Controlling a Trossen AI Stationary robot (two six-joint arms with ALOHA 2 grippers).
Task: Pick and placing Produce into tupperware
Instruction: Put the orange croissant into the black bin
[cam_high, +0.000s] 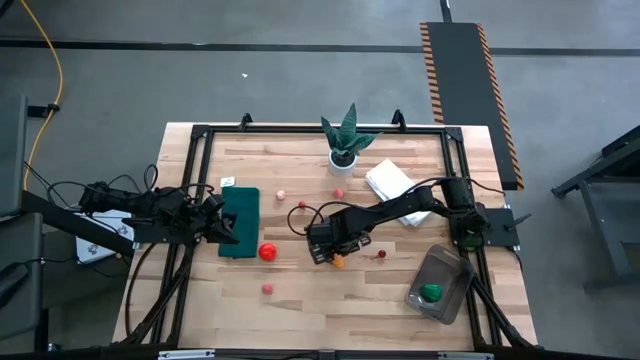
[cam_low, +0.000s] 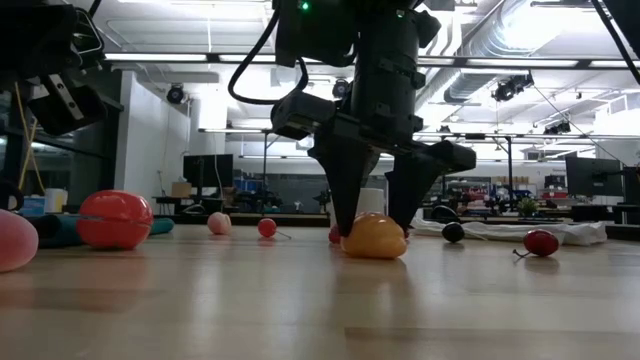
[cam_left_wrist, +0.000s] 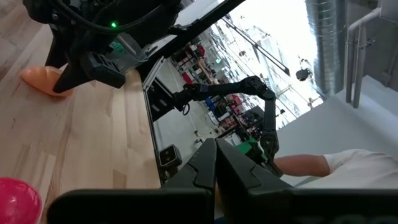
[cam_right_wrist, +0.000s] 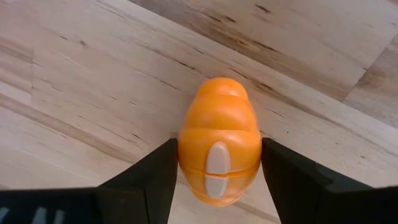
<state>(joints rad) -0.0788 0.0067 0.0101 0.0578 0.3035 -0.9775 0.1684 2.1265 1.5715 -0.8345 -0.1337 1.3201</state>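
Right gripper (cam_right_wrist: 217, 180) is straddling the orange toy fruit (cam_right_wrist: 219, 146) mid-surface, fingers grasping its flanks. Tupperware (cam_high: 440, 283) is sitting near right. Advise a firm, centred squeeze before lifting. Left gripper (cam_left_wrist: 216, 163) is idling clenched, far left.

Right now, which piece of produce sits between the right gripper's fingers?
The orange ridged piece, on the table mid-right, sits between the right gripper's fingers. The big red one and small pink ones lie apart.
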